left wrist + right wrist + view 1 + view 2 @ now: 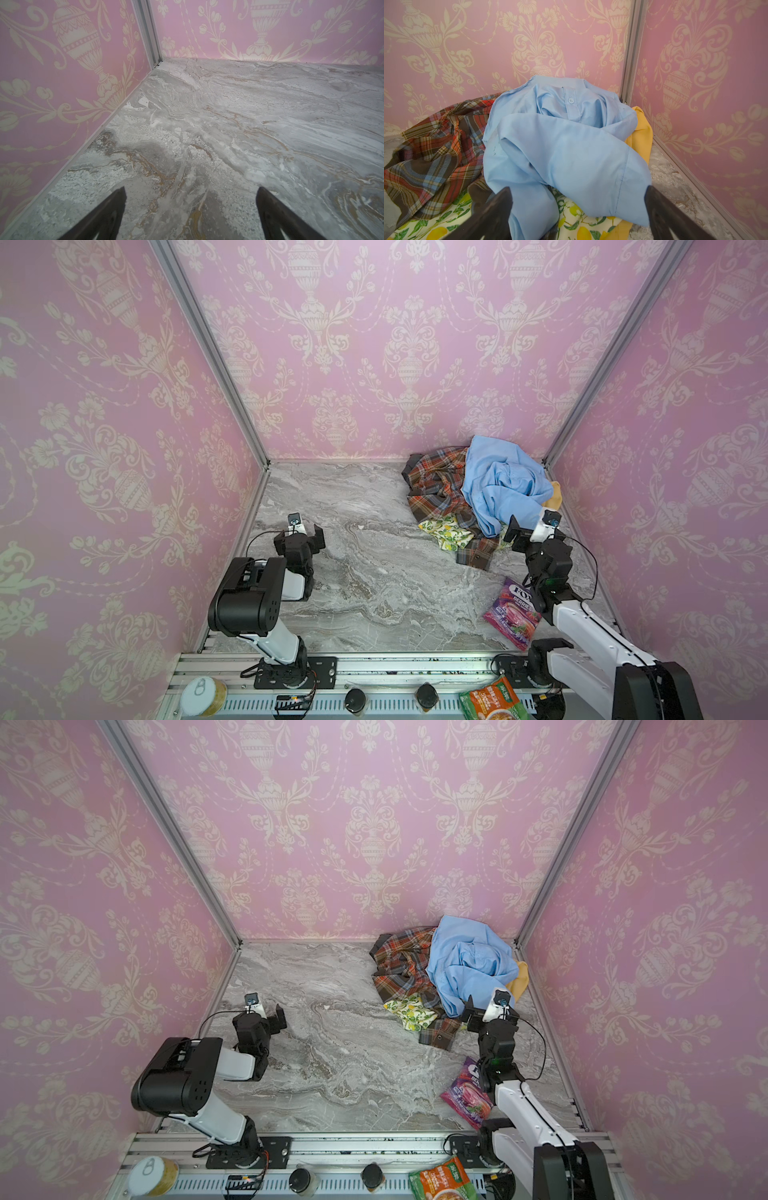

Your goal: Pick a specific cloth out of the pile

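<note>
**Right claw at the heap, lemon print half buried**

The right claw (577, 188) hangs spread wide at the near edge of the pile (478, 485), which fills the far right corner of the table (353, 572). The left claw (191, 187) is spread too, empty, over bare marble near the left edge.

The cloth (446, 533), white with lemons and leaves, pokes out along the pile's near side. It is pinned under the plaid shirt (436, 485) and a sleeve of the blue shirt (503, 485).

Here's the danger: in the right wrist view that blue sleeve droops right between the spread jaws, so closing from here likely bags the wrong garment. A plaid cuff also lies on the lemon print, so a pull may drag that shirt along.

Beside the right arm, a purple packet (513, 610) reads "BERRIES" under letters starting "FO". The green-and-orange packet (492, 701) on the front rail is too small to read.
</note>
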Robot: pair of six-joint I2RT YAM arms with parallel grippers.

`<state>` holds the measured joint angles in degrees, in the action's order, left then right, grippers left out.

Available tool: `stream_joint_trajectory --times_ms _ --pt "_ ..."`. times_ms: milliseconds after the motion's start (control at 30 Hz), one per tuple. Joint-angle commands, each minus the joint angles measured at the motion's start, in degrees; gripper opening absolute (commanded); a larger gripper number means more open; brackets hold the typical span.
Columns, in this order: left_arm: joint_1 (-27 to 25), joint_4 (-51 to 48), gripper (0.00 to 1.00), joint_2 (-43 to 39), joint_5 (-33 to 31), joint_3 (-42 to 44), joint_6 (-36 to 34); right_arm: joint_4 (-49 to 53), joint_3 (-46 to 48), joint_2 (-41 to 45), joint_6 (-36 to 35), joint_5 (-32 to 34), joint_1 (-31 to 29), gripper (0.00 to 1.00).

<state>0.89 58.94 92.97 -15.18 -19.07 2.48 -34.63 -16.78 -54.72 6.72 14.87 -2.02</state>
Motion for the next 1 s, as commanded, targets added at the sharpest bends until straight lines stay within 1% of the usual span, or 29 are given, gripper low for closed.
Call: stream_joint_trajectory --times_ms 0,133,300,367,433,533,633,800,900,967 --pt "1.0 -4.7 0.99 -2.1 3.2 -2.1 1.2 8.1 -2.7 1.8 2.9 -0.7 -0.5 1.0" --pt "1.4 -17.7 0.99 -7.9 2.9 -6.2 2.0 10.6 -4.3 2.3 4.3 -1.9 -1.0 1.0" --pt "1.7 -25.2 0.99 -11.2 1.3 -10.0 2.8 14.8 -7.5 1.3 5.8 -2.0 -2.2 1.0" --pt "2.0 -26.4 0.99 -13.4 2.8 -10.9 5.4 17.2 -9.0 1.7 6.3 -1.5 -2.5 1.0" --pt "1.7 -29.8 0.99 -15.0 4.2 -12.9 6.8 19.3 -10.4 2.2 6.0 -1.2 -2.9 1.0" --pt "1.3 -31.8 0.99 -16.4 6.3 -13.9 9.8 22.5 -12.7 2.8 5.6 0.6 -3.5 1.0" --pt "-0.3 -33.5 0.99 -16.3 6.4 -14.9 11.9 25.2 -15.2 3.1 5.4 2.0 -4.1 1.0" --pt "-2.8 -35.5 0.99 -15.0 8.2 -17.0 15.6 30.6 -20.9 1.6 5.8 1.8 -5.3 1.0" --pt "-6.1 -35.8 0.99 -13.9 8.9 -18.1 15.8 33.6 -24.5 -0.3 5.5 2.4 -7.3 1.0" --pt "-7.8 -37.0 0.99 -12.5 10.5 -19.8 15.1 35.5 -26.4 -1.5 5.2 2.0 -8.7 1.0"
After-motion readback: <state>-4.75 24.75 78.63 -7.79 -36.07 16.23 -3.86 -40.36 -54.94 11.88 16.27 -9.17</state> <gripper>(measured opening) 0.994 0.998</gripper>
